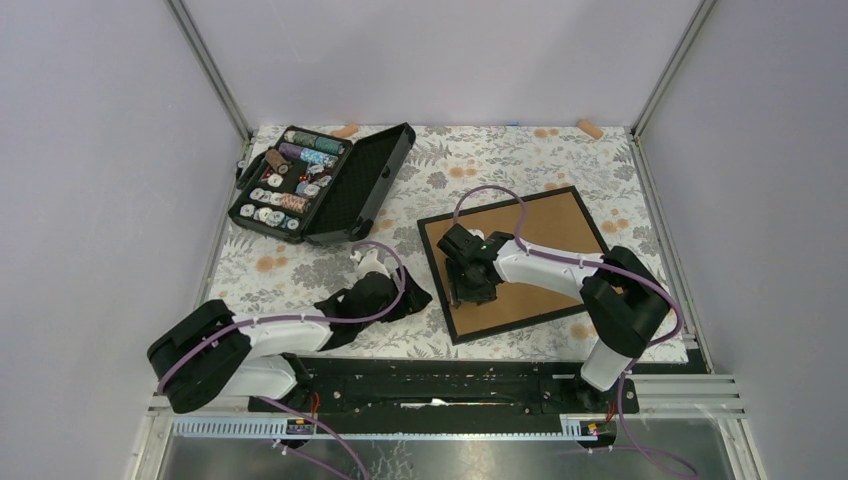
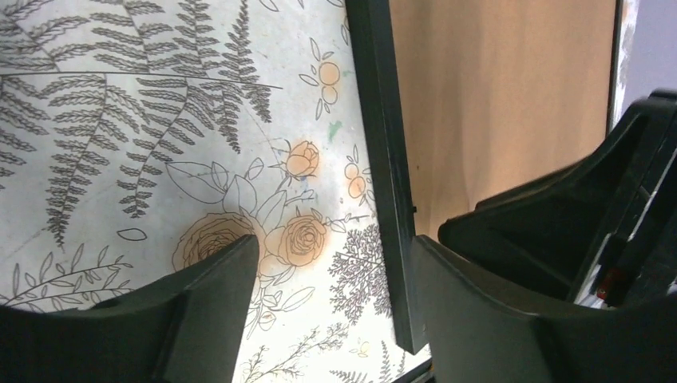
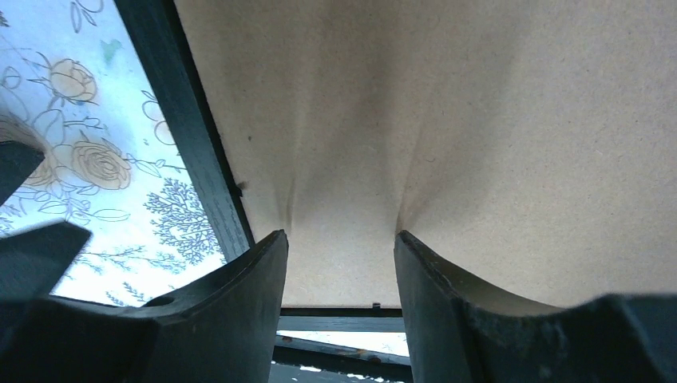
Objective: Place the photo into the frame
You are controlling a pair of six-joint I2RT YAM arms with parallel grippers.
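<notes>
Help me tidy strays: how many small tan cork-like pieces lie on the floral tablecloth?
2. One small tan cork-like piece lies at the far edge behind the open black poker-chip case; the second tan piece lies at the far edge near the right corner. Others may be hidden.

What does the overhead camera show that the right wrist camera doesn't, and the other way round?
Only the overhead view shows the open case of poker chips and the whole frame lying back-up. Only the right wrist view shows, close up, the right arm's jaws standing apart just over the brown board back. Both show the frame's black edge, its board and the floral tablecloth. Neither shows the photo.
</notes>
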